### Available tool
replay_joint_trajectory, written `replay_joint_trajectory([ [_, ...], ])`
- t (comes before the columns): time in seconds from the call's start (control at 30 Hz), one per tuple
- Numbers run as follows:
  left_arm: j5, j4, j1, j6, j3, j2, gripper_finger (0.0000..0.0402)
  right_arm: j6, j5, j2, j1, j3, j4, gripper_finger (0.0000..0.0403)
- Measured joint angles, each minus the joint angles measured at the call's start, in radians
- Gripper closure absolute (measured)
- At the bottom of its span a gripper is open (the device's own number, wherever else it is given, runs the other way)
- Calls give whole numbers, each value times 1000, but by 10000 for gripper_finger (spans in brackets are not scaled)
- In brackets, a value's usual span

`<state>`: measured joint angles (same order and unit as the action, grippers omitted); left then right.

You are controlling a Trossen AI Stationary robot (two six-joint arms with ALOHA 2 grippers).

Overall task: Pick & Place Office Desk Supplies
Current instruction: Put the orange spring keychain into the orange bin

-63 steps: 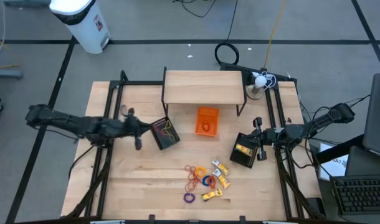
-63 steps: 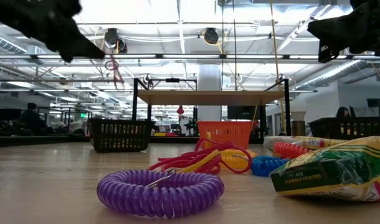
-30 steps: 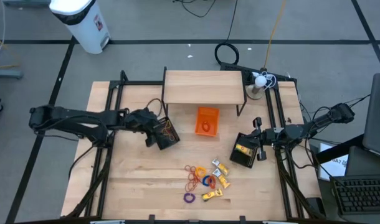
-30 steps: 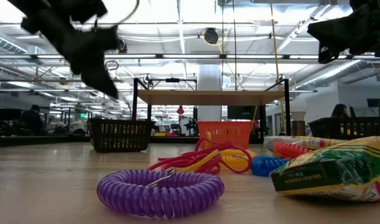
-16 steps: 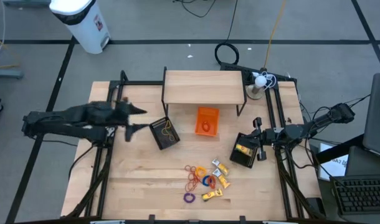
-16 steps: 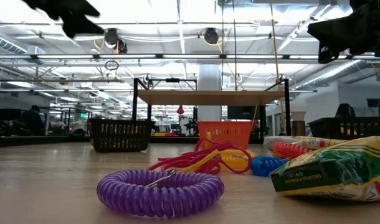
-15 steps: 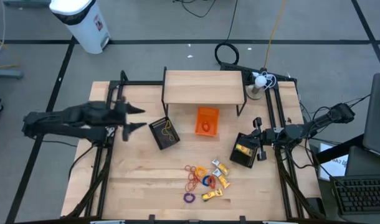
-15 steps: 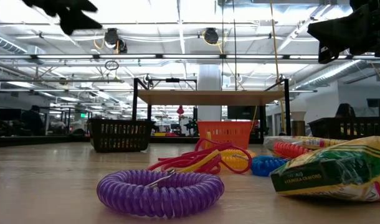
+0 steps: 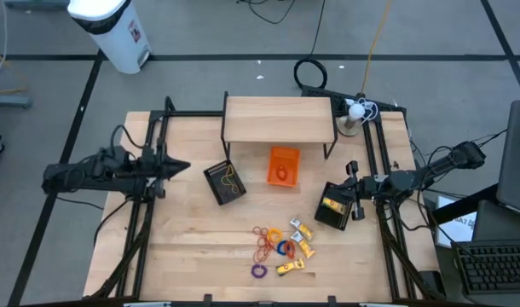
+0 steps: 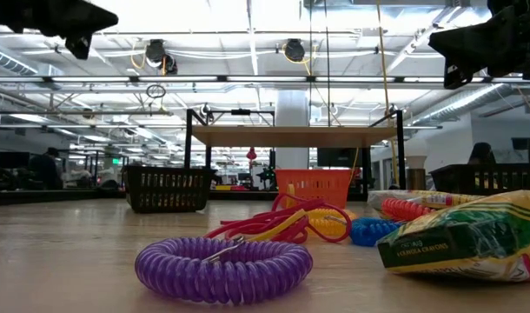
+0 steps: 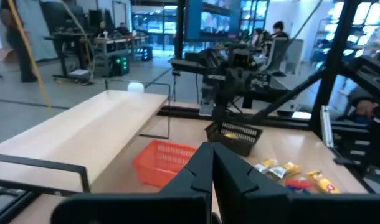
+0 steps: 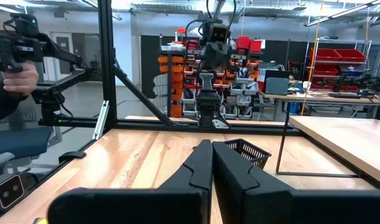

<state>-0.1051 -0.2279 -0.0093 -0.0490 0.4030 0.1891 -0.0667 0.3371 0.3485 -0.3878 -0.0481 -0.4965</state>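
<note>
The office desk supplies lie in a loose pile near the table's front middle: orange-red rubber bands (image 9: 262, 244), a blue ring (image 9: 286, 248), a purple coiled ring (image 9: 258, 271) (image 10: 223, 269) and yellow-and-white pieces (image 9: 302, 235). My left gripper (image 9: 184, 167) (image 11: 212, 155) is shut and empty. It hangs level over the table's left side, pointing at a black basket (image 9: 225, 182). My right gripper (image 9: 343, 189) (image 12: 211, 152) is shut and empty too, at the right side over a second black basket (image 9: 333, 210).
An orange basket (image 9: 283, 165) holding a red item stands mid-table, in front of a wooden shelf (image 9: 280, 119). The left black basket holds yellow and red cords; the right one holds a yellow pack. Bare wood lies at the front left (image 9: 183, 247).
My left gripper has drawn back from the left black basket toward the table's left edge and risen. It has tipped from slanting down to level, and its fingers have shut on nothing. The basket stays where it was.
</note>
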Motion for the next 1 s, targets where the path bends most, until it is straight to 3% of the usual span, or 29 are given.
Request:
replay_joint_trajectory([
  [0.53,-19,149,0,12,-276,-146,400,2,1,0,0,0,0,399],
  [1.0,27,255,0,10,-386,-156,401,3,1,0,0,0,0,399],
])
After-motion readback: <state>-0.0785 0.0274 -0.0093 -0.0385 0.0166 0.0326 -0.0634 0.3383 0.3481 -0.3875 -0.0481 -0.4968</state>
